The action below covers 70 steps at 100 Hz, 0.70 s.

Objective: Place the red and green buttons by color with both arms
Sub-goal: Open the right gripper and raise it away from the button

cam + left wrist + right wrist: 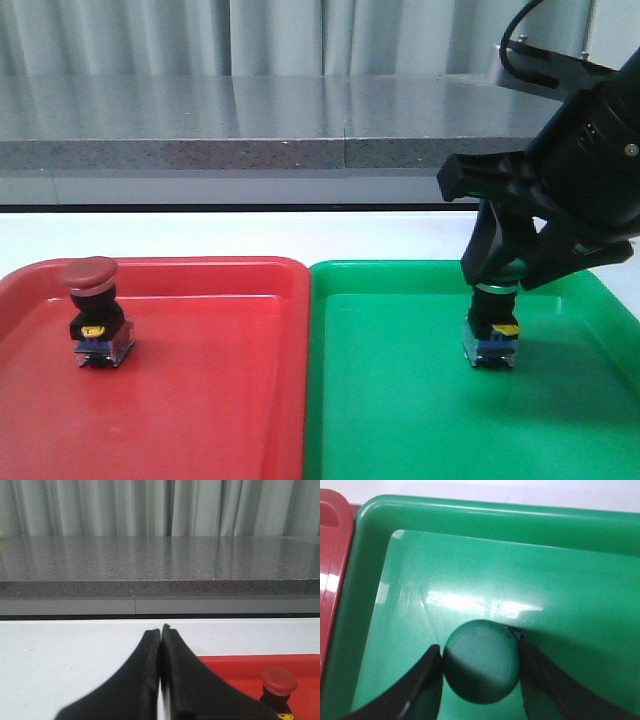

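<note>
Standing upright in the red tray on the left half of the table, the red button sits toward that tray's left rear, its dark red cap up and its blue-clear base on the tray floor. Across the front view, the green tray fills the right half of the table, touching the red one along the middle. The green button stands upright on the green tray's floor toward the rear, and the right gripper comes down over it, its fingers either side of the cap.

From the left wrist view, the left gripper has its two black fingers pressed together with nothing between them, over the white table. The red button and a corner of the red tray show just beside it.

From the right wrist view, the green button shows its round cap from above, with the right gripper clamped on it, one finger touching each side. The green tray lies beneath, and the red tray shows at the edge.
</note>
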Each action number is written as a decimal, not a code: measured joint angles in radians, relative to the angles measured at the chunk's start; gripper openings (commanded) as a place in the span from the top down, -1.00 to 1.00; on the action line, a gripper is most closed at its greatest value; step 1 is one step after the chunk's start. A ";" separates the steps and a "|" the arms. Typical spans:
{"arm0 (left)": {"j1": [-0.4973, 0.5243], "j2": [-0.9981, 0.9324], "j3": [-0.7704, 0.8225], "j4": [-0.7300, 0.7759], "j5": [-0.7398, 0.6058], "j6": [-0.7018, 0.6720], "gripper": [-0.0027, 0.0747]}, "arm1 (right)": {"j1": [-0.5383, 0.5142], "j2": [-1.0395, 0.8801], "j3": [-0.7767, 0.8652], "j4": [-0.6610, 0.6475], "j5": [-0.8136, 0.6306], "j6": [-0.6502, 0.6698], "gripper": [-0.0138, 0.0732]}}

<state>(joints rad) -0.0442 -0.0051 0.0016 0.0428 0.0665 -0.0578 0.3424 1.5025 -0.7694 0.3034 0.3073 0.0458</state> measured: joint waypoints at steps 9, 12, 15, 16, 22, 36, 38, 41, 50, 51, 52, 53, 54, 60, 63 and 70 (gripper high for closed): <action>0.000 0.000 0.000 0.000 0.000 0.000 0.98 | 0.000 0.000 0.002 0.009 0.000 0.000 -0.53; 0.000 0.000 0.000 0.000 0.000 0.000 0.98 | 0.000 0.000 0.002 0.011 0.000 0.000 -0.65; 0.000 0.000 0.000 0.000 0.000 0.000 0.98 | 0.000 0.000 0.004 0.011 0.000 0.000 -0.75; 0.000 0.000 0.000 0.000 0.000 0.000 0.98 | 0.000 0.000 0.004 0.011 0.000 0.000 -0.80; 0.000 0.000 0.000 0.000 0.000 0.000 0.98 | 0.000 0.000 0.005 0.013 0.000 0.000 -0.82; 0.000 0.000 0.000 0.000 0.000 0.000 0.98 | 0.000 0.000 0.005 0.014 0.000 0.000 -0.80; 0.000 0.000 0.000 0.000 0.000 0.000 0.98 | 0.000 -0.002 0.005 0.014 0.000 0.000 -0.80; 0.000 0.000 0.000 0.000 0.000 0.000 0.98 | 0.000 -0.006 0.005 0.014 0.000 0.000 -0.80; 0.000 0.000 0.000 0.000 0.000 0.000 0.98 | 0.000 -0.029 0.005 0.015 0.000 0.000 -0.80; 0.000 0.000 0.000 0.000 0.000 0.000 0.98 | 0.000 -0.036 0.005 0.015 0.000 0.000 -0.80; 0.000 0.000 0.000 0.000 0.000 0.000 0.98 | 0.000 -0.039 0.005 0.015 0.000 0.000 -0.80; 0.000 0.000 0.000 0.000 0.000 0.000 0.98 | 0.000 -0.046 0.005 0.015 0.000 0.000 -0.80; 0.000 0.000 0.000 0.000 0.000 0.000 0.98 | 0.000 -0.051 0.005 0.015 0.000 0.000 -0.80; 0.000 0.000 0.000 0.000 0.000 0.000 0.98 | 0.000 -0.093 0.005 0.011 0.000 0.000 -0.80; 0.000 0.000 0.000 0.000 0.000 0.000 0.98 | 0.000 -0.116 0.005 0.001 -0.002 0.000 -0.80; 0.000 0.000 0.000 0.000 0.000 0.000 0.98 | 0.000 -0.182 0.005 -0.023 -0.006 0.000 -0.80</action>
<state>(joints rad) -0.0442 -0.0051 0.0016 0.0428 0.0665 -0.0578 0.3424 1.3205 -0.7641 0.2802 0.3013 0.0458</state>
